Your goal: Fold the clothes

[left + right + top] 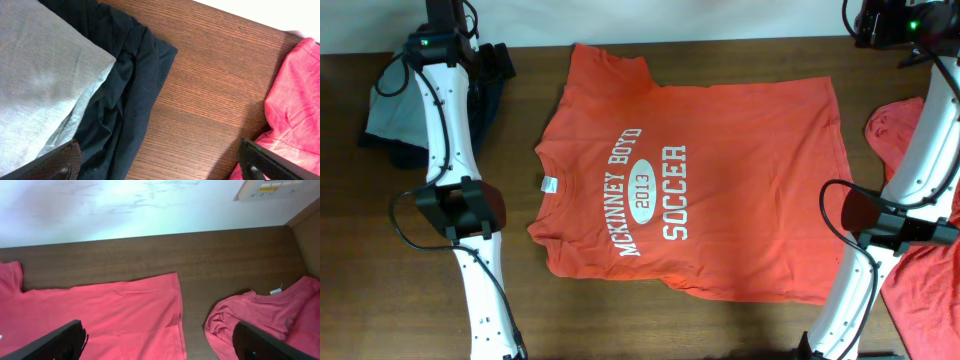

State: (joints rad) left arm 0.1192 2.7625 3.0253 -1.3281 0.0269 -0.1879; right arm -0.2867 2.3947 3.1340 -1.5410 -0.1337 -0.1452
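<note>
An orange-red T-shirt (720, 170) lies spread flat in the middle of the table, its white "McKINNEY BOYD 2013 SOCCER" print face up and the collar toward the left. A second orange-red shirt (905, 130) lies crumpled at the right edge, partly under the right arm. The right wrist view shows the flat shirt's hem corner (150, 310) and the crumpled shirt (260, 310) with bare wood between them. My right gripper (160, 347) hangs open above them, holding nothing. My left gripper (162, 167) is open over bare wood, a shirt sleeve (295, 100) to its right.
A pale grey-green folded garment (390, 110) lies on a dark navy garment (498, 65) at the back left; both fill the left of the left wrist view. The white wall runs along the table's back edge. A wooden side panel (310, 225) stands at the right.
</note>
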